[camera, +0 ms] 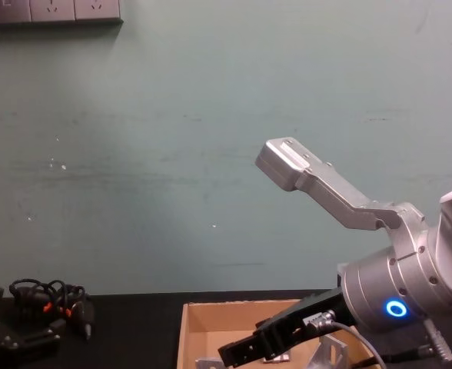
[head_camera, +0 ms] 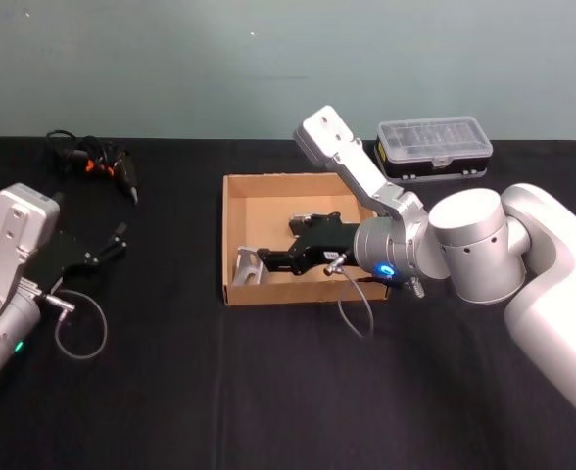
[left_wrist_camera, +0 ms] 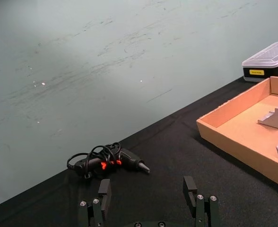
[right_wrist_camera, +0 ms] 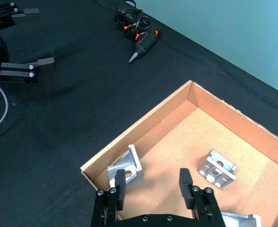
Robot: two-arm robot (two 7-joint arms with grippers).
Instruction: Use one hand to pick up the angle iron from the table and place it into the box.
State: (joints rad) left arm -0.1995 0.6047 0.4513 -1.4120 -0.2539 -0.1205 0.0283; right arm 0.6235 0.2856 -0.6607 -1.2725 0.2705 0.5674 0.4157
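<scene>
The tan box [head_camera: 231,235] sits mid-table on the black table [head_camera: 170,392]. My right gripper [head_camera: 268,262] hangs open just above the box floor near its front-left corner, nothing between its fingers. One angle iron [right_wrist_camera: 125,166], a silver bracket, lies in that corner beside one finger [right_wrist_camera: 120,182]; the same piece shows in the head view [head_camera: 248,264]. A second angle iron [right_wrist_camera: 217,169] rests farther in, and a third [right_wrist_camera: 238,220] lies at the view's edge. My left gripper [head_camera: 112,245] is parked open at the table's left, also seen open in its own wrist view [left_wrist_camera: 147,191].
A tangle of black cables with red bits [head_camera: 97,162] lies at the back left. A clear-lidded black case [head_camera: 435,147] stands behind the box's right corner. A grey cable loop [head_camera: 77,333] trails by the left arm. A pale green wall [camera: 172,154] backs the table.
</scene>
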